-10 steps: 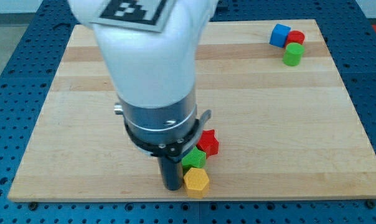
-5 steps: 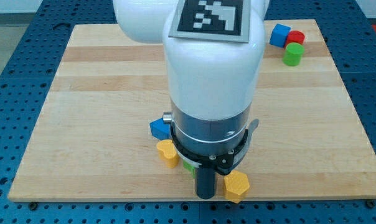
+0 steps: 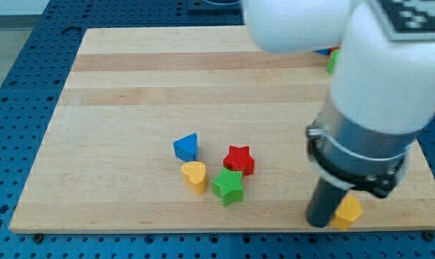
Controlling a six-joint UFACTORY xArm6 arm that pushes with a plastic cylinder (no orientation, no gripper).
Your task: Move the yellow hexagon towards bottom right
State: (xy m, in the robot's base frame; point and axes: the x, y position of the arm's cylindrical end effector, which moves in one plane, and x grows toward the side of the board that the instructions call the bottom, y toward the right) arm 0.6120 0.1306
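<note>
Pale wooden board (image 3: 117,93) lies on a blue perforated bench, and the arm's white and grey body fills the view's right. The rod has no jaws to open or close; its tip (image 3: 320,223) presses against the left side of the yellow plastic hexagon (image 3: 346,211), which sits near the board's bottom edge, well toward the bottom right corner. The push looks nearly finished. To end it well, the tip should ease rightward with little downward drift, since the hexagon is close to the front edge and could slide off. Left of the rod sit a blue triangular block (image 3: 186,147), a yellow heart (image 3: 194,175), a red star (image 3: 239,160) and a green star (image 3: 228,186), well clear.
</note>
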